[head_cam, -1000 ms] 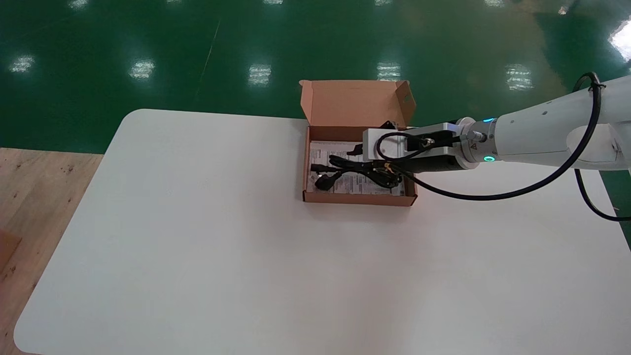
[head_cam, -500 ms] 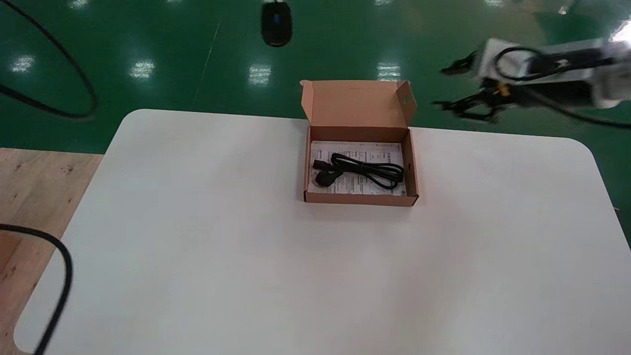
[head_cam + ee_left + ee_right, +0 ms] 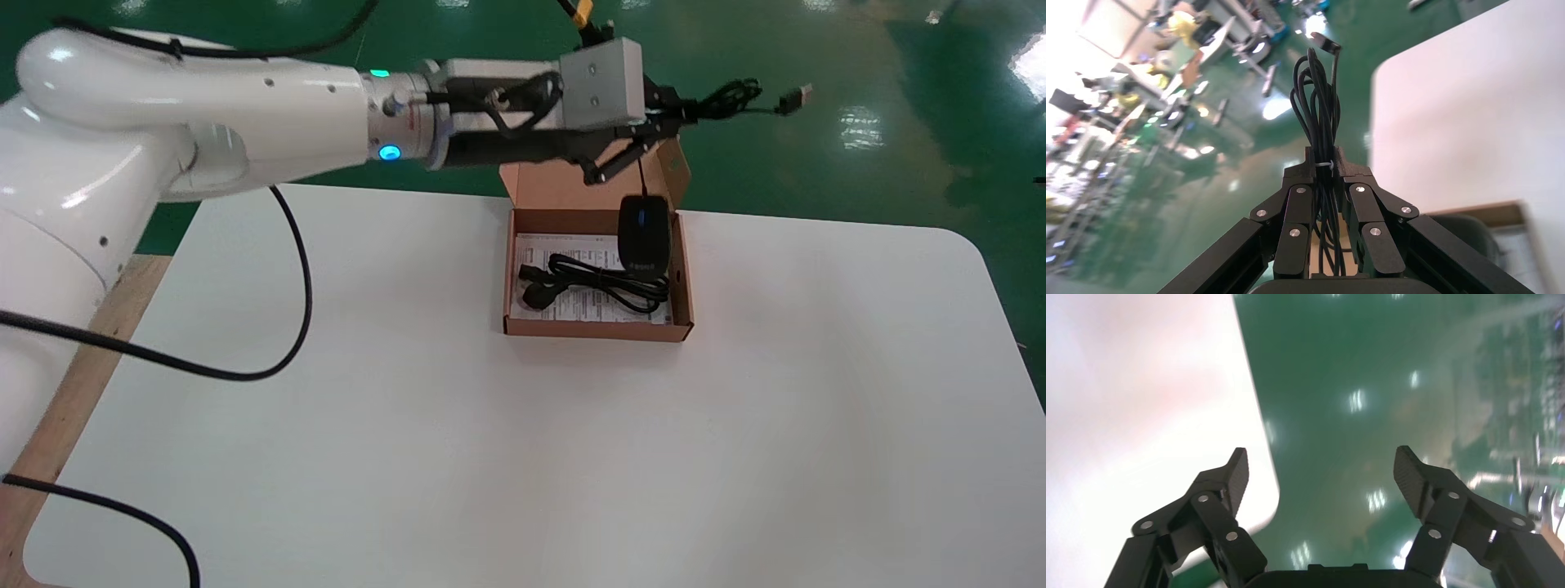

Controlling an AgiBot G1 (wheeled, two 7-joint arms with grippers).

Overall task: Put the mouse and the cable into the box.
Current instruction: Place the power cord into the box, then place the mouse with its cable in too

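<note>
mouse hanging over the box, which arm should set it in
Left. The left tool is shut on the bundled cord, with the mouse dangling just over the box. The right tool is open, empty, off beyond the table edge.

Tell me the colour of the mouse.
The mouse is black with a small blue mark; the head view shows it best.

White table (image 3: 409, 408), cardboard box (image 3: 596, 330) standing open near its far edge
</note>
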